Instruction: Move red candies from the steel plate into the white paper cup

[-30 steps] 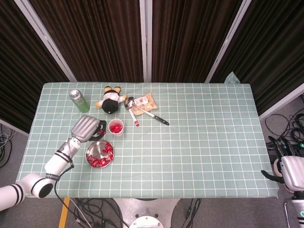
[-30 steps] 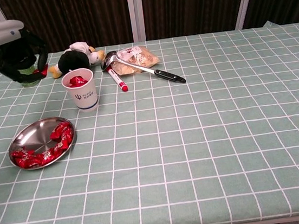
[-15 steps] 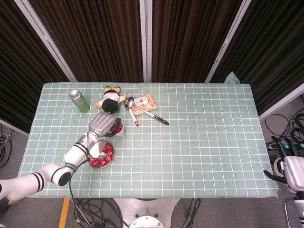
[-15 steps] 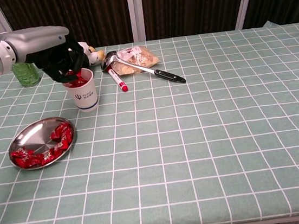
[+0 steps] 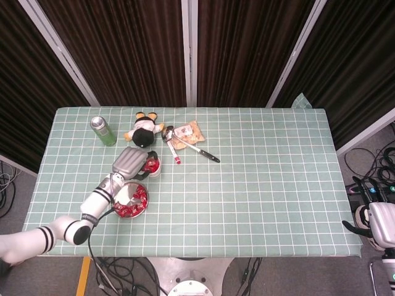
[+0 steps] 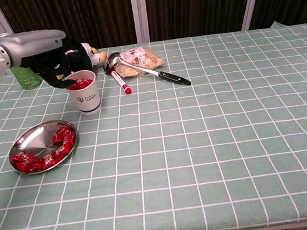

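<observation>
The steel plate (image 5: 121,192) (image 6: 31,138) sits near the table's front left with several red candies (image 5: 137,198) (image 6: 61,138) on it. Just behind it stands the white paper cup (image 5: 154,171) (image 6: 86,97), with red candies showing inside. My left hand (image 5: 132,161) (image 6: 53,61) hovers over the cup's left rim, fingers pointing nearly sideways and apart, and I see no candy in it. My right hand (image 5: 372,224) hangs off the table's right edge, holding nothing.
Behind the cup are a green can (image 5: 103,131) (image 6: 25,76), a black and yellow plush toy (image 5: 144,131) (image 6: 84,51), a red marker (image 5: 176,156) (image 6: 119,81), a ladle (image 5: 190,146) (image 6: 151,72) and a snack bag (image 5: 190,131) (image 6: 142,56).
My left hand carried a red candy from left of the cup to over it. It now sits slightly back to the left, and no candy shows in its fingers.
</observation>
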Controlling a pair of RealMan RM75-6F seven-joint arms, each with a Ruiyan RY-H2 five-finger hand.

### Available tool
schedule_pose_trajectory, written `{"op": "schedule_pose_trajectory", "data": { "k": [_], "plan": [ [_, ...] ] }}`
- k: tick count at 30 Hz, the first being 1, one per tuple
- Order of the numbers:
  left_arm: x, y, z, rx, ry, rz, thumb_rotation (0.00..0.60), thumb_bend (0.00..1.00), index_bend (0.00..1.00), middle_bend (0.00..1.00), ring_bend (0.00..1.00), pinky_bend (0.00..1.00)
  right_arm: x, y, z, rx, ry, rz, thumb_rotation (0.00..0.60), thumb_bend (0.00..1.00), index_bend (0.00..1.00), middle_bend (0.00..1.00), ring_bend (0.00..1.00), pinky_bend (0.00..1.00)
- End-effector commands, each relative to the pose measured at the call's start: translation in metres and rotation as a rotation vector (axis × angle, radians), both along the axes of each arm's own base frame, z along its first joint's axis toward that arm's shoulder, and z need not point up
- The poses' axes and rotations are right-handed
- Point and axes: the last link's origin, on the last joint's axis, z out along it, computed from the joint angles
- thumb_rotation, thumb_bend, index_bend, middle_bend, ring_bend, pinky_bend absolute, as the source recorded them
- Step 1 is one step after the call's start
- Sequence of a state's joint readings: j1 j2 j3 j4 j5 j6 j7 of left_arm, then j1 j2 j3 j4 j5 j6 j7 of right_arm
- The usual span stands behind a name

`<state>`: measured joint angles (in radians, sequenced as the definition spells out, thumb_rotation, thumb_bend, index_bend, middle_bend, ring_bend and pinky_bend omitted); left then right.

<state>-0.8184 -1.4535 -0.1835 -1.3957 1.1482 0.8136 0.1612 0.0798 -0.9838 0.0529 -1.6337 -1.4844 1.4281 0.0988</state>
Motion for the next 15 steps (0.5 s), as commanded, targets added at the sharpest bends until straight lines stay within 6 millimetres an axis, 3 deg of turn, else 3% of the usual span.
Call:
{"op": "schedule_pose_trajectory", "data": {
  "k": [1,8,15],
  "plan": [
    [-0.013,-0.012,0.02,0.056,-0.063,0.02,0.6,0.36,0.39,0.95,0.93,1.0,0.0,-0.001,0.0,0.0,0.0,0.002,0.6,0.01,0.06,0.27,0.05,0.28],
    [-0.069,-0.048,0.043,0.109,-0.048,0.099,0.6,0.34,0.4,0.95,0.93,1.0,0.001,-0.001,-0.001,0.005,-0.001,0.008,0.6,0.01,0.06,0.27,0.05,0.28],
    [-0.1,-0.084,0.038,0.039,0.028,0.111,0.6,0.32,0.47,0.95,0.93,1.0,0.004,-0.003,-0.003,0.013,-0.001,0.022,0.6,0.01,0.06,0.27,0.05,0.28]
  ]
}}
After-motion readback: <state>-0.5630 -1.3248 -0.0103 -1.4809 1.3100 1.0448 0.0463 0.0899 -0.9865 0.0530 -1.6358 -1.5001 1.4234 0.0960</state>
